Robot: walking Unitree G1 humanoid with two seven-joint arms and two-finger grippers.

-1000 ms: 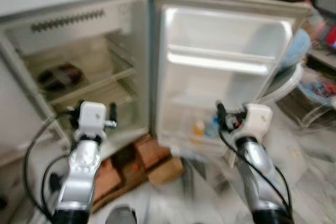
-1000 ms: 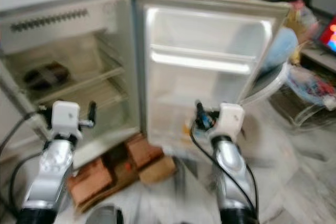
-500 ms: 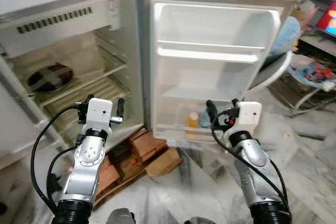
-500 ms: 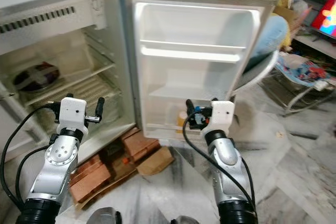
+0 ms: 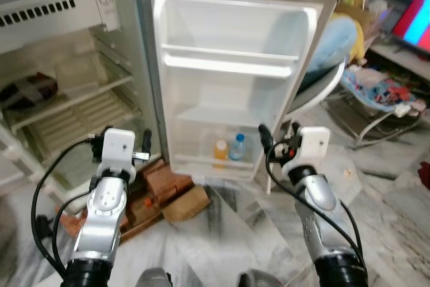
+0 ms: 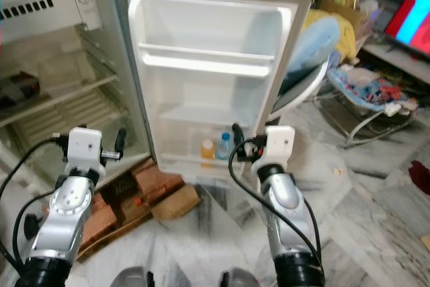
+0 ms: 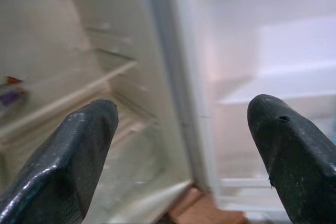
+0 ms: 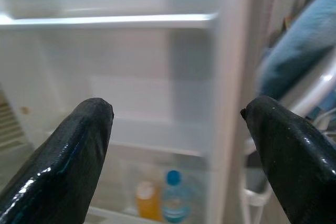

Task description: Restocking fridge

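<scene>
The small fridge stands open, its door (image 5: 228,31) swung wide and facing me. On the door's lowest shelf stand an orange bottle (image 5: 221,148) and a blue-capped water bottle (image 5: 236,146), also seen as the orange bottle (image 8: 147,200) and water bottle (image 8: 173,198) in the right wrist view. The cabinet's wire shelves (image 5: 67,92) hold a dark item (image 5: 27,89). My left gripper (image 5: 126,132) is before the cabinet's lower edge, open and empty. My right gripper (image 5: 279,136) hovers just right of the bottles, open, holding nothing.
Bricks (image 5: 161,179) and a piece of cardboard (image 5: 185,201) lie under the fridge front. Behind the door are a white chair (image 5: 322,92) with a blue cushion (image 5: 332,38), a baby bouncer (image 5: 379,92) and a lit screen (image 5: 413,21). Marble floor lies underfoot.
The camera has swung right, so the fridge sits further left in the picture and the blur is gone. Both arms have moved, still with open fingers.
</scene>
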